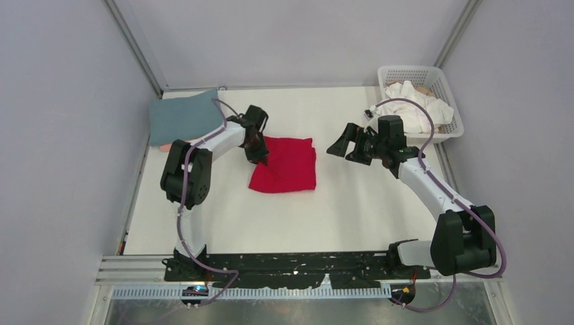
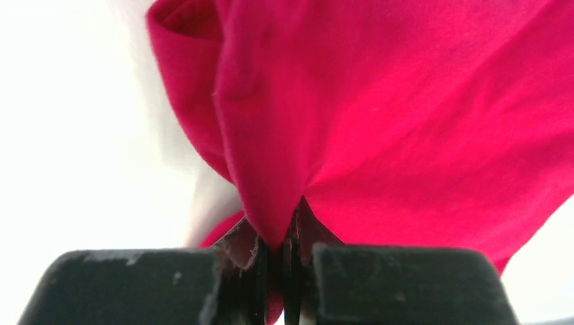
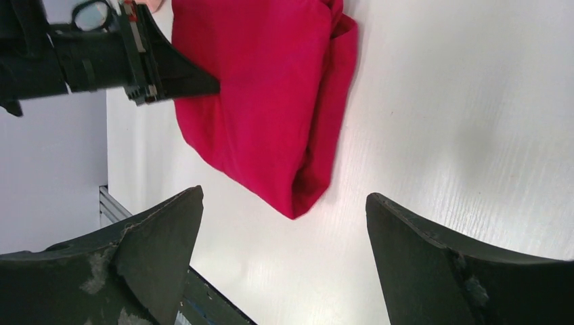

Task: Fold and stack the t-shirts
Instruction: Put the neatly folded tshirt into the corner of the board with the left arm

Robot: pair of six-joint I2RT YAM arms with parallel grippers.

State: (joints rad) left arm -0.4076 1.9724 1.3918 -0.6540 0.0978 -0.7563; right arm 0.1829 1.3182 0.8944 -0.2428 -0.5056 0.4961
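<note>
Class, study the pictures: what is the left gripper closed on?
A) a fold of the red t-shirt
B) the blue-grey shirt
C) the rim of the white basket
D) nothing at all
A: in the left wrist view the left gripper pinches a bunched fold of the red t-shirt, which fans out from between its shut jaws.

Soft matt cloth for the red t-shirt (image 2: 420, 115), pretty scuffed matt black plastic left gripper (image 2: 276, 271), smooth faintly shiny table (image 3: 474, 95).

Overhead, wrist close-ups (shared red shirt (image 1: 288, 169))
</note>
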